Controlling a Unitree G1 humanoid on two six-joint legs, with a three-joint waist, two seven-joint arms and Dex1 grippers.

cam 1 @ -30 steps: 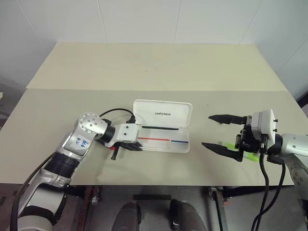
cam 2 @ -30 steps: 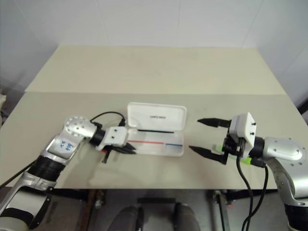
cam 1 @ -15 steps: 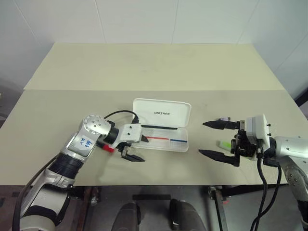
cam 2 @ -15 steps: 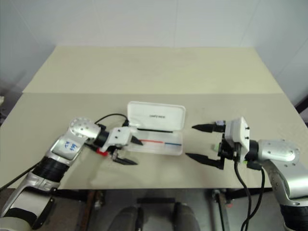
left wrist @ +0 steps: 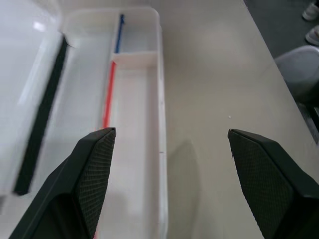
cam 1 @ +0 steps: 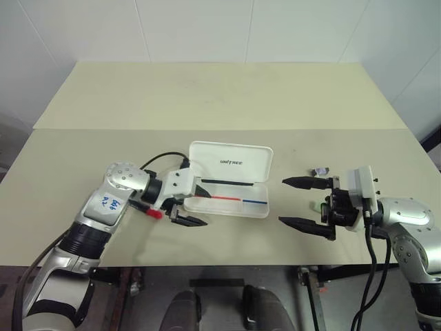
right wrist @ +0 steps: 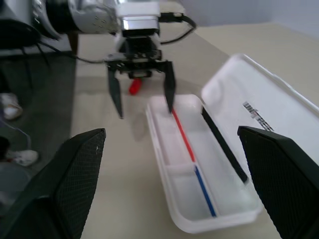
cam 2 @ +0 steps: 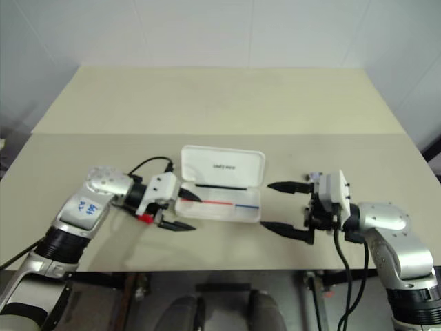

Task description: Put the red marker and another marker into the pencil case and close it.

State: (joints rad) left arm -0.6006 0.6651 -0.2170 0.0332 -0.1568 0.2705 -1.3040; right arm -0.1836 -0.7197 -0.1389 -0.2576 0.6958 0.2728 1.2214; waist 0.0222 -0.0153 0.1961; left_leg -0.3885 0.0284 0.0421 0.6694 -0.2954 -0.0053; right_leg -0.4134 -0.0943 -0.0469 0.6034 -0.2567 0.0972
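left gripper (cam 1: 195, 203): wide open, empty, at pencil case (cam 1: 231, 179) end
right gripper (cam 1: 301, 203): wide open, empty
red marker (cam 1: 153, 213): outside case; risks being nudged away

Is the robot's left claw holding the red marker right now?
Apart. In the right wrist view, the left gripper hangs open and empty, with the red marker lying on the table behind its fingers.

Beige table (cam 1: 207, 103); open pencil case (cam 1: 231, 181)
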